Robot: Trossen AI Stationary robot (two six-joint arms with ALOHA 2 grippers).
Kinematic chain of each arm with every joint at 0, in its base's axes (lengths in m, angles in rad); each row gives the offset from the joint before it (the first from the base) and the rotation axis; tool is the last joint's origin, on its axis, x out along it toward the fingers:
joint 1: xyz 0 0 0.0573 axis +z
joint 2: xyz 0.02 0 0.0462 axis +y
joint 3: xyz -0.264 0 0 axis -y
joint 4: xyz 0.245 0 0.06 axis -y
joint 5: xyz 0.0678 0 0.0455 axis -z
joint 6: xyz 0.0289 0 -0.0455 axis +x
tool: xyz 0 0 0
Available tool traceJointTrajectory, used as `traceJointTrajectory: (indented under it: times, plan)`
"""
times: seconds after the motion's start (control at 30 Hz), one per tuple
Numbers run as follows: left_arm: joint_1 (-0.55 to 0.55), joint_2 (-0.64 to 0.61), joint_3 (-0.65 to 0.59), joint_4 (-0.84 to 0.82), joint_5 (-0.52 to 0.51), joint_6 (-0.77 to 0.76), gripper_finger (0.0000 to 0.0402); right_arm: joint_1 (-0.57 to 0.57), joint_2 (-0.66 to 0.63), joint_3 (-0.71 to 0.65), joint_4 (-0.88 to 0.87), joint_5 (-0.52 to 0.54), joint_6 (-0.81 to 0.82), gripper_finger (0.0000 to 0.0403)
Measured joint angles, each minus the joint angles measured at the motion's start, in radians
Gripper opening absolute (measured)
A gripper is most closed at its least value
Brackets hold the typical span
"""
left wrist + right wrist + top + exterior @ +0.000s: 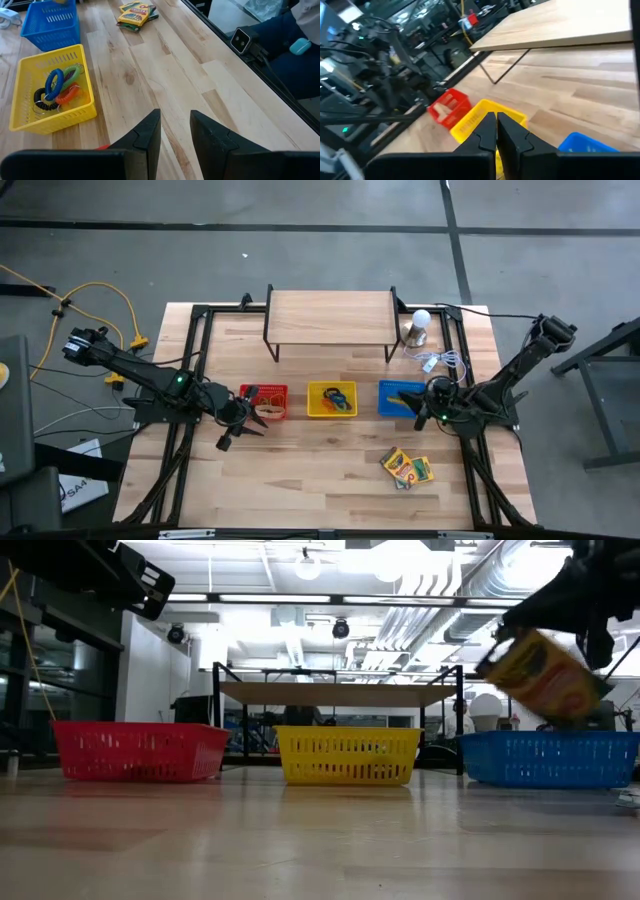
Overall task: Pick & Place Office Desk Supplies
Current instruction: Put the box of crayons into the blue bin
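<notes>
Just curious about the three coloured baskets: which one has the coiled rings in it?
The yellow basket, the middle one of the row. Blue, green, orange and black coiled rings lie in it; no rings show in the red basket or the blue basket.

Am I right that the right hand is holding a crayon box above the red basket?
Not quite. The right hand holds the crayon box above the blue basket, not the red one; the low view shows it, and the high view agrees.
</notes>
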Motion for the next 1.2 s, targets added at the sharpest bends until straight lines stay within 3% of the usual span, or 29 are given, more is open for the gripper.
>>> traceJointTrajectory:
  times: [0.37, 0.9, 1.2]
  plan:
    - [0.0, 0.0, 0.0, 0.0, 0.0, 0.0, 0.01, -0.084, 0.0, 0.0, -0.172, -0.084, 0.155, 0.0002]
    - [0.0, 0.0, 0.0, 0.0, 0.0, 0.0, 0.01, -0.087, 0.0, 0.0, -0.18, -0.101, 0.159, 0.0002]
    - [0.0, 0.0, 0.0, 0.0, 0.0, 0.0, 0.01, -0.109, 0.029, 0.0, -0.18, -0.273, 0.15, 0.0002]
